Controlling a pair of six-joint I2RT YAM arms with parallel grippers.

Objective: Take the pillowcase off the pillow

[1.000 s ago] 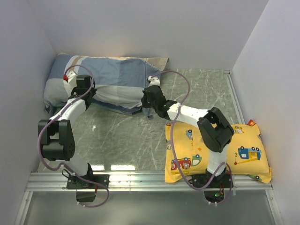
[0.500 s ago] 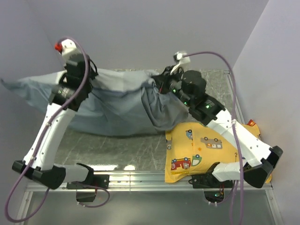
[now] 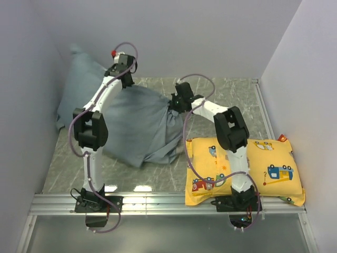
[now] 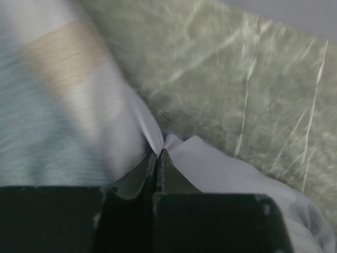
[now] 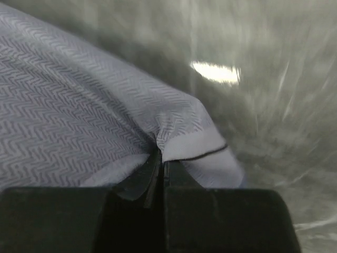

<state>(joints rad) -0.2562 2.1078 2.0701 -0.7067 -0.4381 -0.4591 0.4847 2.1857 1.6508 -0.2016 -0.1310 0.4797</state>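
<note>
The pillowcase (image 3: 134, 124) shows its plain dusty blue-grey side and lies in a loose heap from the back-left corner to the table's middle. My left gripper (image 3: 126, 81) is shut on a fold of it near the back wall. In the left wrist view the closed fingertips (image 4: 158, 154) pinch pale cloth, with blue and beige patchwork (image 4: 58, 79) beside it. My right gripper (image 3: 172, 107) is shut on the case's bunched right edge; the right wrist view shows herringbone-weave fabric (image 5: 79, 100) caught at the tips (image 5: 161, 154). The pillow is in plain view at the front right.
A yellow pillow printed with cartoon vehicles (image 3: 247, 168) lies at the front right, under the right arm. White walls (image 3: 295, 68) close in the left, back and right sides. Grey marble tabletop (image 3: 231, 100) shows at the back right. A metal rail (image 3: 158, 201) runs along the near edge.
The case lay patchwork-side up at the back left. Both arms lifted and stretched it wide, and it now hangs lower, blue-grey side out, with the left gripper nearer the back wall.
</note>
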